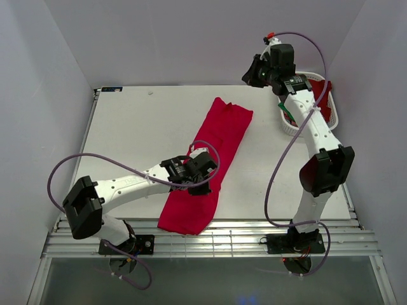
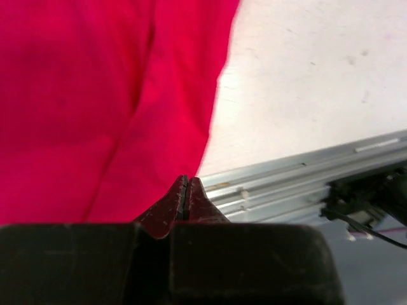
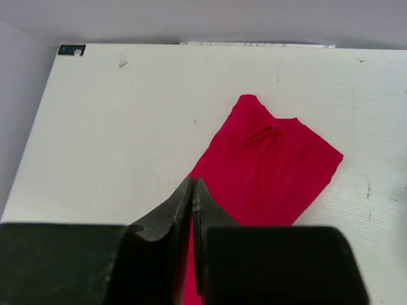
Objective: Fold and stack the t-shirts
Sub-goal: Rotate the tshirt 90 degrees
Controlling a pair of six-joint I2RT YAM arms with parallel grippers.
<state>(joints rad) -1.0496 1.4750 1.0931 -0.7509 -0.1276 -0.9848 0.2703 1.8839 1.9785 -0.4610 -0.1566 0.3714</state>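
Note:
One crimson t-shirt (image 1: 216,136) lies on the white table as a long narrow strip, running diagonally from the back middle to the near edge; it also shows in the left wrist view (image 2: 95,95) and the right wrist view (image 3: 273,165). My left gripper (image 1: 200,189) (image 2: 184,181) hovers over the strip's near half, shut with nothing between its fingers. Raised high at the back right, my right gripper (image 1: 249,74) (image 3: 193,182) is shut and empty, looking down at the strip's far end. More red cloth (image 1: 321,95) sits in the basket.
A white slotted basket (image 1: 289,127) stands at the table's back right, beside the right arm. Metal rails (image 1: 254,232) run along the near edge, and grey walls close in the left, back and right sides.

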